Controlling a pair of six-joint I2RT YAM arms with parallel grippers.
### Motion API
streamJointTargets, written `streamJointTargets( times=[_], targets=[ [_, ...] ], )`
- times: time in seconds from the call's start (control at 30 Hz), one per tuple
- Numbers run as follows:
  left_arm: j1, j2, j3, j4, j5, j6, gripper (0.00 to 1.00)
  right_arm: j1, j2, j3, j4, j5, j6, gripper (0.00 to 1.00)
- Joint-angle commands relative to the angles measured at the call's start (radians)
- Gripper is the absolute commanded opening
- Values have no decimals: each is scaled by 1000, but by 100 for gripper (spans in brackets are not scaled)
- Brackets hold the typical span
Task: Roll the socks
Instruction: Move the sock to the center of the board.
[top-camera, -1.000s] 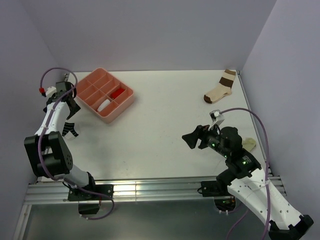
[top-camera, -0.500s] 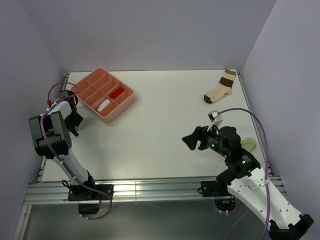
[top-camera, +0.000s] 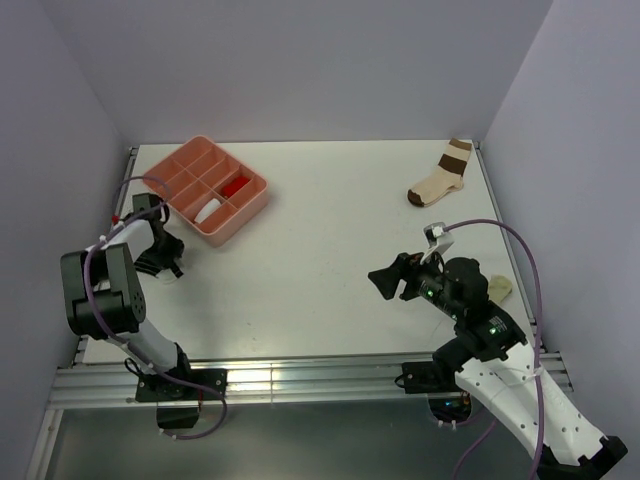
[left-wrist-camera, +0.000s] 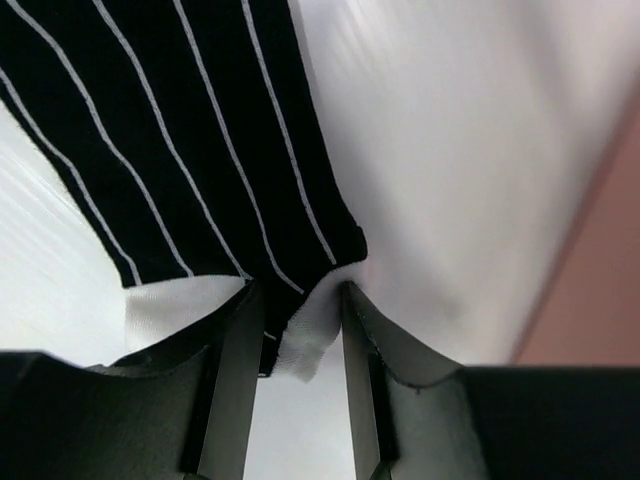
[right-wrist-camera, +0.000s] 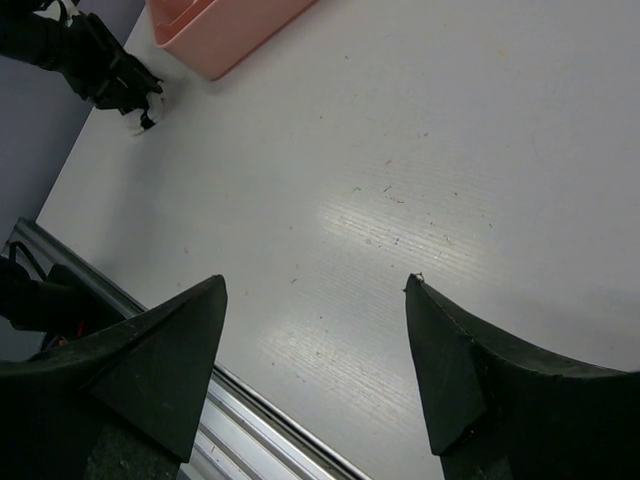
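The black sock with thin white stripes (left-wrist-camera: 200, 130) lies on the table at the far left. Its white end sits pinched between my left gripper's (left-wrist-camera: 297, 290) narrow jaws. In the top view the left gripper (top-camera: 165, 262) is low over it beside the pink tray (top-camera: 252, 205) and hides most of it. A white rolled sock (top-camera: 207, 211) and a red-ended one (top-camera: 236, 186) sit in tray compartments. My right gripper (top-camera: 385, 280) is open and empty above the table's right half, fingers (right-wrist-camera: 170, 350) wide apart.
A cream sock with broad brown bands (top-camera: 440, 180) lies at the back right. A pale yellowish lump (top-camera: 498, 288) sits by the right arm. The pink tray's corner (right-wrist-camera: 220, 30) and the left gripper (right-wrist-camera: 115, 80) show in the right wrist view.
The left gripper has come down from beside the tray onto the striped sock, closed on its end and shifted a little right. The right arm has barely moved.
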Motion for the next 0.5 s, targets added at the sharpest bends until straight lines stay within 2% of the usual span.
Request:
streamJointTargets(
  times=[0.0,0.2,0.23,0.3,0.33,0.4,0.47],
  targets=[
    [-105,-13,-129,-100,218,-131,41,-6,-16,23,13,28,-22,79],
    [-430,-40,-189,-72,279,-317,41,-6,-13,41,11,34,-19,79],
    [-516,-22,-173,-78,281,-349,41,-6,-14,47,10,37,-21,79],
    [-599,-5,-149,-103,283,-372,41,-6,-17,52,2,40,-21,79],
    [-677,18,-115,-112,281,-391,41,-6,-20,58,-5,43,-21,79],
    [-780,47,-72,-124,290,-395,41,-6,-24,62,-12,46,-22,79],
    [-848,119,35,-140,283,-374,41,-6,-27,61,-13,46,-21,79]
  ],
)
